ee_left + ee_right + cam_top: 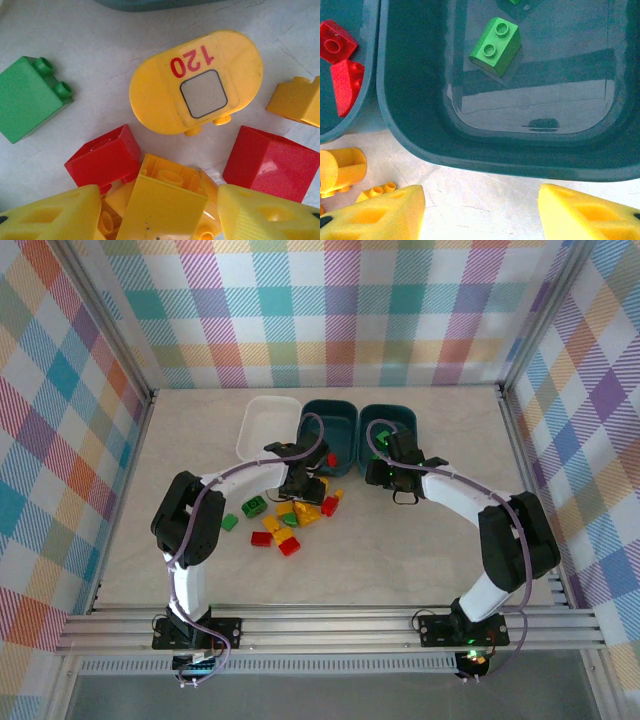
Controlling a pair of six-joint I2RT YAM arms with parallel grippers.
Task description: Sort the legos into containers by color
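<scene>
White tray (262, 420) is leftmost of 3 containers in a row at the far side of the table (420, 560). Just near of it, L gripper (303, 490) hangs over the loose lego pile (285, 525). L wrist cam, L to R: green brick (30, 97) lies apart at far left. Next is a red brick (105, 157), then a yellow brick (162, 202) btwn the L fingers (50, 215). Jaws are spread wide, a thin gap each side, so not clamped. Beyond the tips lies a yellow rounded piece marked "120" (197, 82). A 2nd red brick (272, 162) sits beside the R-hand finger, w/ an orange-yellow brick (297, 100) at the edge. Middle teal tray (340, 425) holds red pieces (337, 42). Right teal tray (410, 125) holds a green 2-stud brick (495, 45), well ahead of R gripper (480, 215). That gripper is wide apart w/ nothing btwn, over bare table just short of the tray's near rim.
</scene>
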